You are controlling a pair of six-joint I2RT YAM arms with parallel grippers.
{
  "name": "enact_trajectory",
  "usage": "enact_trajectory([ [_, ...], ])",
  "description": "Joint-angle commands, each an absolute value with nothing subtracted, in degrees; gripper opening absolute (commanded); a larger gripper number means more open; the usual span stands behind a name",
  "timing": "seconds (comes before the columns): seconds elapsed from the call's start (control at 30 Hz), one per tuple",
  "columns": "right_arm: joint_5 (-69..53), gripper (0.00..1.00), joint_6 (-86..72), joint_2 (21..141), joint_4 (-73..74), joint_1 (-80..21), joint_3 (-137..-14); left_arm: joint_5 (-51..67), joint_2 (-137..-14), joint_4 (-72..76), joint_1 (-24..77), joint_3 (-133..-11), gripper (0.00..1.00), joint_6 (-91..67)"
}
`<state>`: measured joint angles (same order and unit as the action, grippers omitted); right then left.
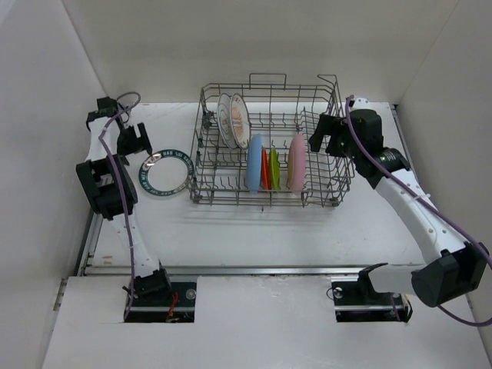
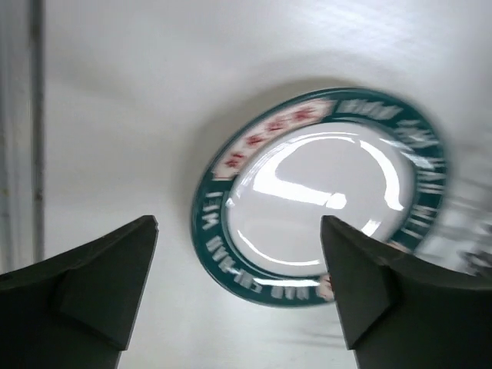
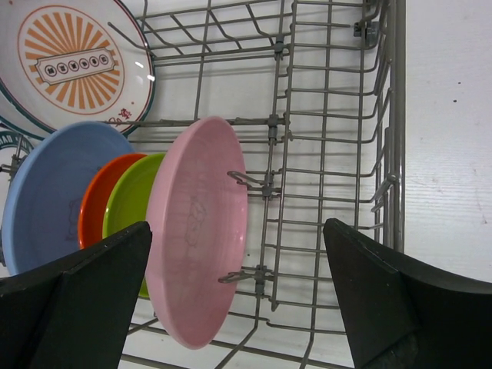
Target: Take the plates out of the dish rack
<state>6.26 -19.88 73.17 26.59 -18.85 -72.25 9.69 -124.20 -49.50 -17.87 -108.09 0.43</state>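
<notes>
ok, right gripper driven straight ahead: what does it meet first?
Probably the pink plate standing in the dish rack, its rim roughly centred in the open right gripper. Depth unclear; a rack tine could come first.

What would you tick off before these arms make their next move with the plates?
1. The green-rimmed plate lies flat on the table beside the rack: ok.
2. The left claw is open, holding nothing: ok.
3. The right claw is open over the rack: ok.
4. The pink plate stands upright in the right claw's camera view: ok.
5. Height of the right claw above the pink plate: cannot tell.
6. Rack emptied: not ok; the blue plate, orange plate, lime plate and patterned plates stand inside too.
</notes>
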Motion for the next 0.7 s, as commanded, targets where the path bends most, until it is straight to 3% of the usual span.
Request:
enact_trajectory([
  [0.0, 5.71, 0.99, -19.16, 72.77, 25.49, -19.34, -74.27, 13.88, -110.49, -45.8, -13.47, -115.74, 0.86, -1.05],
  [0.03, 5.71, 0.99, -19.16, 73.82, 25.49, -19.34, -74.79, 15.19, -109.87, -45.09, -12.49, -118.97, 0.98, -1.05],
  [0.07, 5.71, 0.99, -19.16, 74.44, 25.49, -19.34, -74.79, 16.95, -109.86, -45.09, -11.7, -120.83, 1.0, -1.05],
  [0.27, 4.58, 0.99, -19.78, 77.43, 26.54, -19.34, -76.38, 21.98, -113.2, -45.34, -2.74, -132.96, 1.0, 0.86],
  [0.47, 5.18, 0.99, -19.78, 78.05, 26.54, -20.39, -77.61, 3.72, -118.29, -46.15, 13.68, -136.58, 1.0, 14.67],
  [0.67, 5.19, 0.93, -19.78, 78.05, 26.54, -21.53, -78.13, -2.71, -120.76, -43.51, 15.38, -137.2, 1.0, 11.87],
])
